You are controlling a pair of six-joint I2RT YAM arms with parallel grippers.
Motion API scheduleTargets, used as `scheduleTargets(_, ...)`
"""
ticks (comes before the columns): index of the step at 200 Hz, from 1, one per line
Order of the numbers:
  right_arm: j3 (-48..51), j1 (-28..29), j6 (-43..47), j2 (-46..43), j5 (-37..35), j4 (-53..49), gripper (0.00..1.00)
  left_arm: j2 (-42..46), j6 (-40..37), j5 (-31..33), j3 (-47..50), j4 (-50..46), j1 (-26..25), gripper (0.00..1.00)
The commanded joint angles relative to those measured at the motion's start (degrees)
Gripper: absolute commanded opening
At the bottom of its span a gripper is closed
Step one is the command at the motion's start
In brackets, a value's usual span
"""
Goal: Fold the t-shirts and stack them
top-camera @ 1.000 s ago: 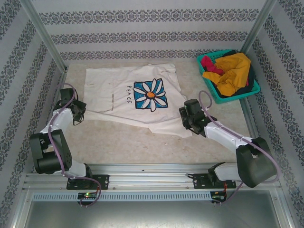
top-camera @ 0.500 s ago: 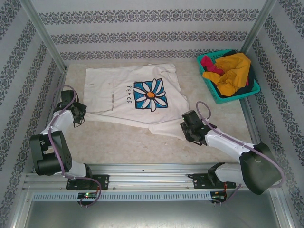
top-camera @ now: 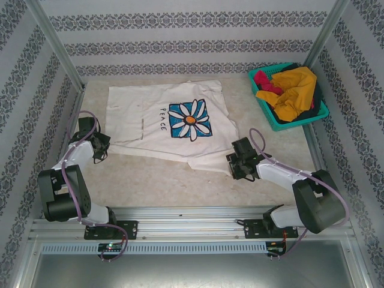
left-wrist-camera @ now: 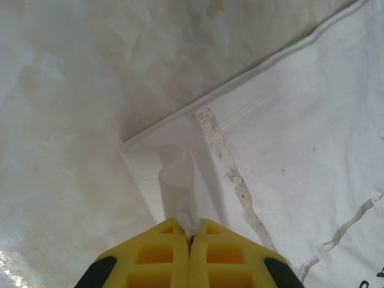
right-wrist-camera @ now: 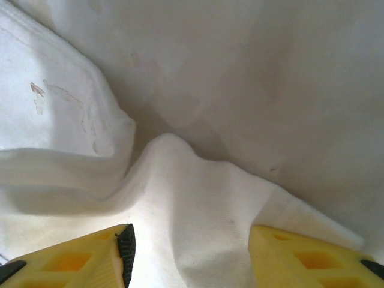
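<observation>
The left pincer [top-camera: 99,146] is closed on a near corner of the white shirt [top-camera: 162,129]; its wrist view shows a small twist of hem nipped between the two yellow fingers [left-wrist-camera: 191,231]. The right pincer [top-camera: 238,167] sits at the opposite near corner with its fingers apart. In its own view [right-wrist-camera: 189,240] a raised ridge of cloth lies between them, not yet clamped.

The shirt lies spread on the worktop [top-camera: 156,180], daisy print up, its near hem slanting from the left pincer towards the right one. Holding both near corners looks like the set-up for a first fold. With one corner pinned and the other about to be taken, the edge could be lifted evenly without the cloth skewing.

By count there are two pincers and one shirt laid out. One teal basket [top-camera: 298,122] stands at the far right corner, well apart from the spread shirt. Heaped in it are a yellow shirt [top-camera: 294,90], a magenta shirt [top-camera: 262,80] and a dark shirt [top-camera: 313,109], three colours in all. Whether more lie underneath cannot be told.
</observation>
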State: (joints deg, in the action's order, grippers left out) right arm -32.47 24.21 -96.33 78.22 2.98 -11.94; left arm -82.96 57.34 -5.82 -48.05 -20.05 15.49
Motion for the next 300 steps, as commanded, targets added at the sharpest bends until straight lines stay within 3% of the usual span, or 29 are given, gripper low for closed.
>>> scheduleTargets(1,2.8,-1.4,-2.7,3.5,8.4,-6.1,0.51,1.6,0.6,0.4,0.1,0.6,0.5,0.00)
scheduleTargets(48,-2.3,-3.3,5.9,3.4,8.0,-16.3,0.00,3.0,0.6,1.7,1.3,1.0,0.5,0.00)
scheduleTargets(92,-5.3,-1.1,10.7,-2.6,-1.9,-16.6,0.00,2.3,0.1,1.4,1.3,0.8,0.5,0.00)
scheduleTargets(173,-3.8,11.0,-0.9,-15.8,-15.3,-17.8,0.00,3.7,0.5,2.0,0.9,-0.4,0.5,0.00)
scheduleTargets(249,-13.8,11.8,7.3,-11.0,-22.1,-12.0,0.00,-0.4,0.5,2.0,-4.7,-1.3,0.6,0.00)
scheduleTargets(300,-20.4,7.9,14.1,-3.8,-19.1,-7.9,0.00,-6.5,1.1,0.6,-10.1,-0.5,0.6,0.00)
